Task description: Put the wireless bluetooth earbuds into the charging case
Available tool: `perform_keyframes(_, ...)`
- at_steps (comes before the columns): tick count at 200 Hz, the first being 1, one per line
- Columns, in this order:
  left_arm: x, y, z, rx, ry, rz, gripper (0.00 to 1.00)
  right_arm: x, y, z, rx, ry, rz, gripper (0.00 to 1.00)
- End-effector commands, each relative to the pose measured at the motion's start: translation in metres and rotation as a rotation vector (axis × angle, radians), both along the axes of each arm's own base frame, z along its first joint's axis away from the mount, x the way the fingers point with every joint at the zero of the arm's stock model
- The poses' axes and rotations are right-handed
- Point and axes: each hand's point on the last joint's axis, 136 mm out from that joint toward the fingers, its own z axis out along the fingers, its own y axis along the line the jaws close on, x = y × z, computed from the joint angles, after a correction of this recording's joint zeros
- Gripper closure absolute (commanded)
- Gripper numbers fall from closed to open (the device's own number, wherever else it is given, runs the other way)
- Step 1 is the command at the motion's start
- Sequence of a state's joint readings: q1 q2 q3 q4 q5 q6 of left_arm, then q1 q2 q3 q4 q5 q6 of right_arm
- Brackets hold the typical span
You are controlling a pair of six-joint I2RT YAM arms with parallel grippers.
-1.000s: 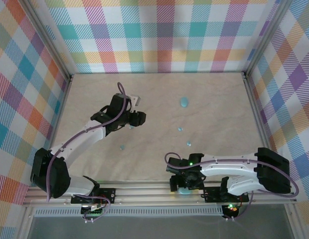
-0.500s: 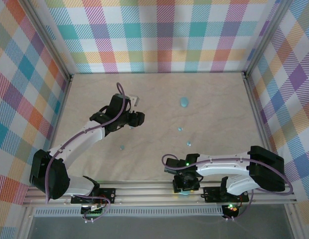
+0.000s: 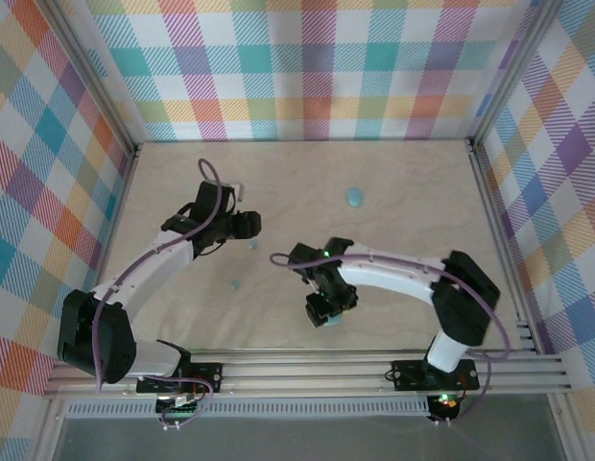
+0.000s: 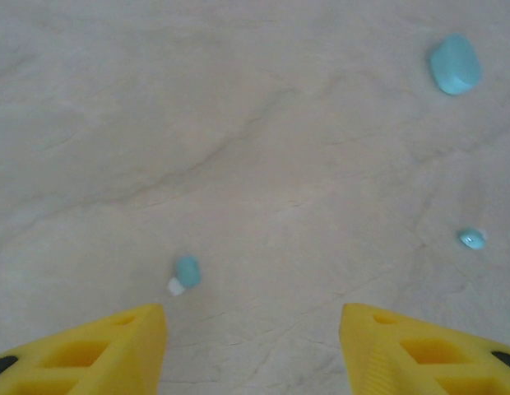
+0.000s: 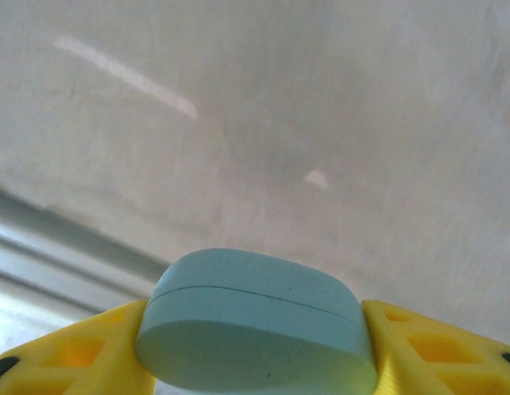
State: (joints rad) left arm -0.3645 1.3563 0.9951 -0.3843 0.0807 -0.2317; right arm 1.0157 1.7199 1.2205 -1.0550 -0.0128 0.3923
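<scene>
- L gripper (image 4: 253,350): jaws spread wide, nothing between them. Yellow plastic fingers (image 4: 99,350) are wedge-shaped with moulded pockets. In the top view it (image 3: 244,226) hangs over the left-centre of the table (image 3: 422,182).
- R gripper (image 5: 255,362): clamped on the held case (image 5: 255,321), one yellow finger pressed to each side. In the top view it (image 3: 320,313) sits over the near-centre of the tabletop.
- Held case: smooth matte teal plastic, a rounded pebble shape. A thin seam runs round it and the lid is closed.
- Second case (image 4: 455,64): same teal, a rounded oval. It lies flat on the table toward the far side, also seen from above (image 3: 355,198), well apart from both grippers.
- Near earbud (image 4: 187,270): tiny glossy teal bead w/ a white tip at one end. It's on the table just ahead of the L fingers, nearer the left one, not touching. From above it (image 3: 253,244) is just beside the L gripper.
- Far earbud (image 4: 472,239): small shiny teal blob, off to the right of the L wrist view, between the second case and the right finger.
- Third earbud (image 3: 234,285): a teal speck on the table, nearer the arm bases, apart from both grippers.
- Table: pale beige, matte, w/ faint marble-like veins.
- Walls (image 3: 307,67): pastel plaid print on three sides.
- Front rail (image 3: 278,370): ribbed aluminium, along the near edge.
</scene>
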Motion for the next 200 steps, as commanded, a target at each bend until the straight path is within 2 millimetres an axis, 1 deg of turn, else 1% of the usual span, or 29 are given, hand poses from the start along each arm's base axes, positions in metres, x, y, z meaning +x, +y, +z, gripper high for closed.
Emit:
perform_keyframes(1, -0.012, 0.007, -0.015, -0.072, 0.066, 0.057, 0.42, 0.028, 0.003, -0.016, -0.052, 0.008, 0.290, 0.47)
perform_keyframes(10, -0.014, 0.007, -0.020, -0.077, 0.074, 0.062, 0.42, 0.043, 0.009, -0.023, -0.065, -0.002, 0.318, 0.48)
perform_keyframes(25, -0.018, 0.007, -0.025, -0.085, 0.088, 0.063, 0.42, 0.061, 0.020, -0.033, -0.056, -0.011, 0.353, 0.48)
perform_keyframes(35, -0.020, 0.008, -0.027, -0.085, 0.092, 0.061, 0.42, 0.070, 0.025, -0.037, -0.044, -0.026, 0.376, 0.42)
perform_keyframes(43, -0.022, 0.009, -0.027, -0.080, 0.091, 0.059, 0.42, 0.077, 0.026, -0.038, -0.043, -0.045, 0.388, 0.33)
perform_keyframes(50, -0.023, 0.010, -0.027, -0.069, 0.092, 0.058, 0.42, 0.084, 0.024, -0.035, -0.055, -0.066, 0.384, 0.25)
perform_keyframes(56, -0.024, 0.012, -0.026, -0.058, 0.089, 0.057, 0.42, 0.090, 0.021, -0.031, -0.070, -0.081, 0.365, 0.20)
perform_keyframes(64, -0.026, 0.015, -0.025, -0.042, 0.086, 0.056, 0.42, 0.096, 0.016, -0.024, -0.087, -0.098, 0.318, 0.16)
perform_keyframes(76, -0.028, 0.019, -0.022, -0.022, 0.074, 0.060, 0.42, 0.101, 0.013, -0.010, -0.079, -0.121, 0.219, 0.14)
perform_keyframes(96, -0.029, 0.026, -0.018, -0.003, 0.052, 0.081, 0.42, 0.095, 0.015, 0.017, -0.015, -0.152, -0.026, 0.11)
perform_keyframes(108, -0.028, 0.028, -0.016, 0.000, 0.046, 0.094, 0.42, 0.086, 0.016, 0.029, 0.044, -0.140, -0.249, 0.12)
perform_keyframes(114, -0.028, 0.029, -0.017, 0.003, 0.047, 0.102, 0.42, 0.078, 0.018, 0.030, 0.082, -0.117, -0.366, 0.14)
perform_keyframes(129, -0.026, 0.028, -0.017, -0.009, 0.053, 0.111, 0.42, 0.060, 0.030, 0.027, 0.204, -0.063, -0.601, 0.19)
perform_keyframes(133, -0.026, 0.026, -0.018, -0.013, 0.058, 0.109, 0.42, 0.056, 0.032, 0.023, 0.222, -0.053, -0.652, 0.20)
perform_keyframes(143, -0.025, 0.024, -0.020, -0.025, 0.070, 0.107, 0.42, 0.049, 0.037, 0.017, 0.264, -0.033, -0.770, 0.20)
perform_keyframes(161, -0.025, 0.020, -0.022, -0.038, 0.088, 0.096, 0.42, 0.036, 0.038, 0.001, 0.252, 0.036, -0.960, 0.20)
perform_keyframes(178, -0.027, 0.019, -0.024, -0.042, 0.098, 0.092, 0.42, 0.030, 0.042, -0.008, 0.227, 0.081, -1.068, 0.18)
perform_keyframes(200, -0.029, 0.018, -0.022, -0.055, 0.093, 0.089, 0.42, 0.034, 0.049, -0.010, 0.217, 0.063, -1.128, 0.14)
